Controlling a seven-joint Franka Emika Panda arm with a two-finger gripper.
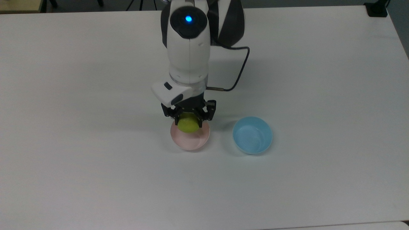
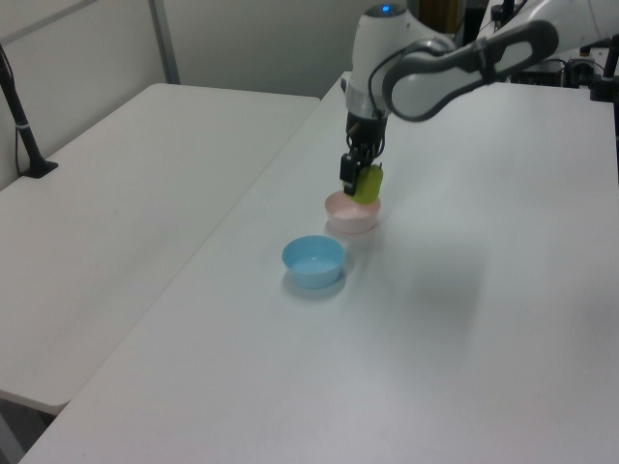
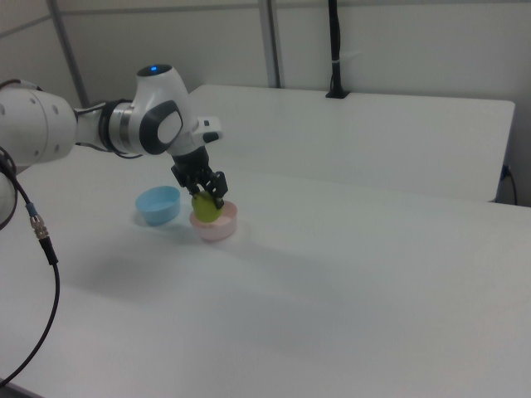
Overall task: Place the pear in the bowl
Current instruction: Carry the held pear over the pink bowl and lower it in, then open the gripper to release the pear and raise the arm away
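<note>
The gripper [image 1: 188, 118] holds the pear [image 1: 188, 124] tight between its two fingers. The pear hangs in the air just over the pink bowl [image 1: 191, 141]. It looks a bit closer to the far edge of the bowl than to the middle, as the top view shows it.

So the job looks mostly done. The pear is picked up and is at the right bowl. What is left, I think, is to go down a little, let go of the pear, and pull the arm away. The pear is not in the bowl yet.

The light blue bowl [image 1: 252, 135] sits close by the pink one on the white table [image 1: 96, 159]. It is on the top view's right. It has nothing in it.

Each view helps in its own way. The top view looks straight down, so it shows both black fingers hugging the pear's sides, and how the pear lines up with the bowl's round rim. But it cannot show how high the pear is. The left view shows the pear [image 2: 368, 184] from the side, hanging by the rim of the pink bowl [image 2: 352, 214]. The right view shows the pear [image 3: 204, 207] with its bottom about level with the rim of the pink bowl [image 3: 217, 226]. I cannot tell if it touches the bowl.
</note>
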